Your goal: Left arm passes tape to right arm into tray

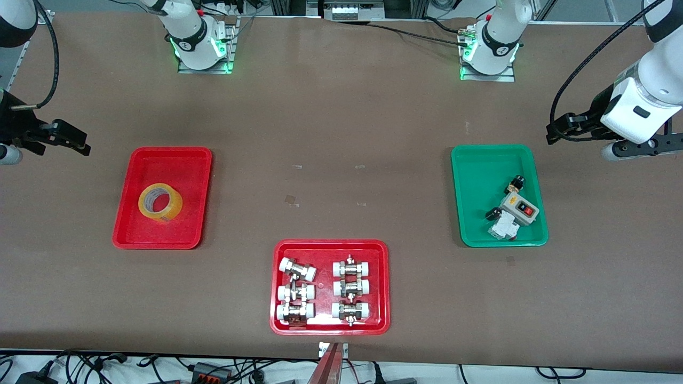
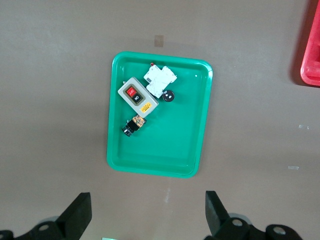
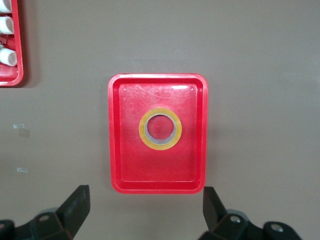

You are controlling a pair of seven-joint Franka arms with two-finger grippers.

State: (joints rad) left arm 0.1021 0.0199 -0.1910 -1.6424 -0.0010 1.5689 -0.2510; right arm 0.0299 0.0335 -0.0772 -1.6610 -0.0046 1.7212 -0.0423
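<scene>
The roll of yellow packing tape (image 1: 160, 202) is lying flat near the middle of the plain red tray (image 1: 184, 160), toward the right arm's end of the tabletop (image 1: 341, 133). The right hand (image 1: 58, 140) is hanging over bare tabletop just outside that tray, fingers (image 3: 75, 207) spread apart and holding nothing. The left hand (image 1: 557, 130) is hanging beside the green tray (image 1: 472, 160) at the left arm's end, fingers (image 2: 77, 215) likewise apart and empty. The green tray is holding a grey switch box (image 1: 518, 206) and small electrical parts. A second red tray (image 1: 331, 246), nearer the front camera, is carrying white-capped metal fittings (image 1: 350, 288).
</scene>
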